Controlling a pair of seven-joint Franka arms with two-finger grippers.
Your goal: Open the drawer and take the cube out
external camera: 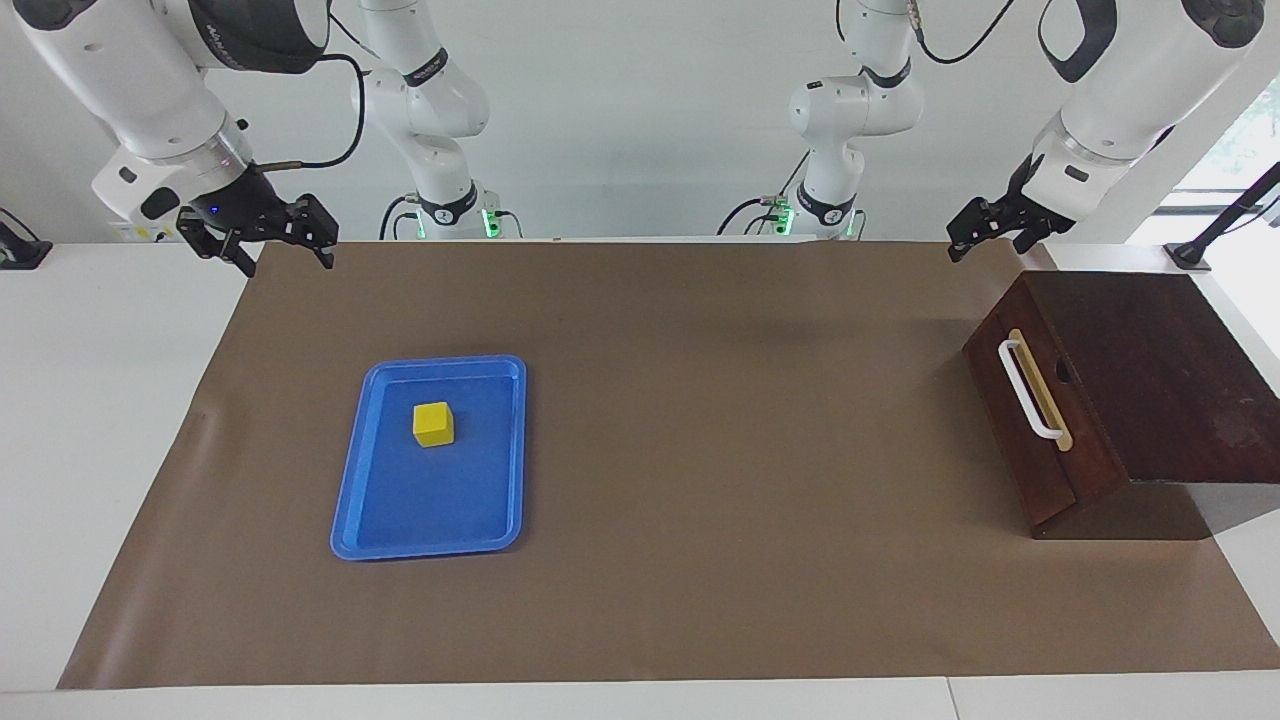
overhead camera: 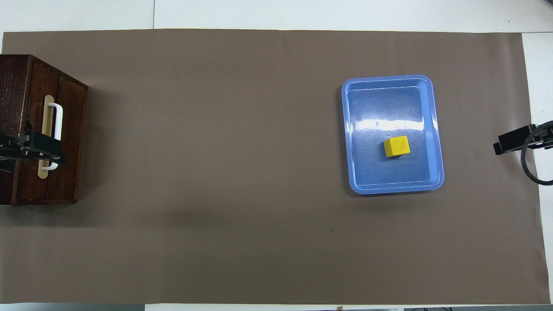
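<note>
On brown paper (external camera: 700, 450) over white table (external camera: 100, 400): both grippers wide, empty-handed.

Two glossy white arms with dark grey joint bands, black cables looping off both, green lights glowing at each base, a black left gripper (external camera: 985, 235) and black right gripper (external camera: 262, 242).

One cube (external camera: 433, 423), one blue tray (external camera: 345, 500), one drawer (external camera: 1020, 430) with one white handle (external camera: 1030, 390), two arms.
</note>
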